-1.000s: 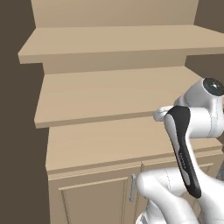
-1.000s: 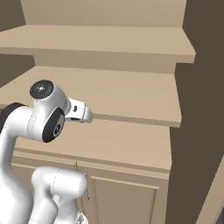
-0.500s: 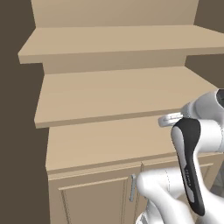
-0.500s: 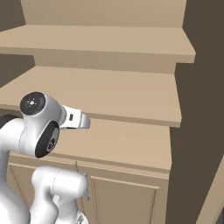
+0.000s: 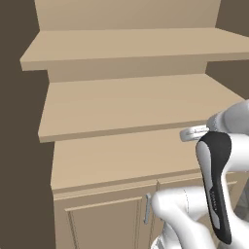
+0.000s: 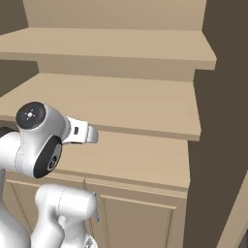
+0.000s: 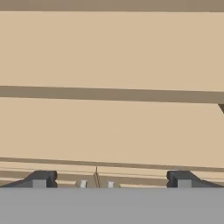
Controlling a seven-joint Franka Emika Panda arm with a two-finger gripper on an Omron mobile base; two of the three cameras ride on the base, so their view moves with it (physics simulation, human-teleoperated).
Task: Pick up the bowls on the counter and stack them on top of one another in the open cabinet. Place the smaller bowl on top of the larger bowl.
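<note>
Cabinet: the tall plain tan open cabinet [image 5: 121,104] takes up the middle of both base views, three wide flat shelves stepping back one above another, every board bare.
Shelves: in the hand view two tan boards [image 7: 112,127] run straight across, parted by a dark edge line, the nearer one towards 6 o'clock.
Doors: under the lowest board sit two panelled tan doors [image 6: 140,218] with metal bar handles [image 5: 147,209] at their meeting edge; in the hand view the door seam shows at 6 o'clock with both handle tops beside it.
Arm: the white arm with dark joints [image 5: 216,185] rises at 4 o'clock in the left base view and at 8 o'clock in the right one, in front of the doors.
Gripper: the two-finger gripper [image 7: 111,178] has its dark tips [image 7: 41,178] set wide apart, nothing between them, aimed at the cabinet front.
</note>
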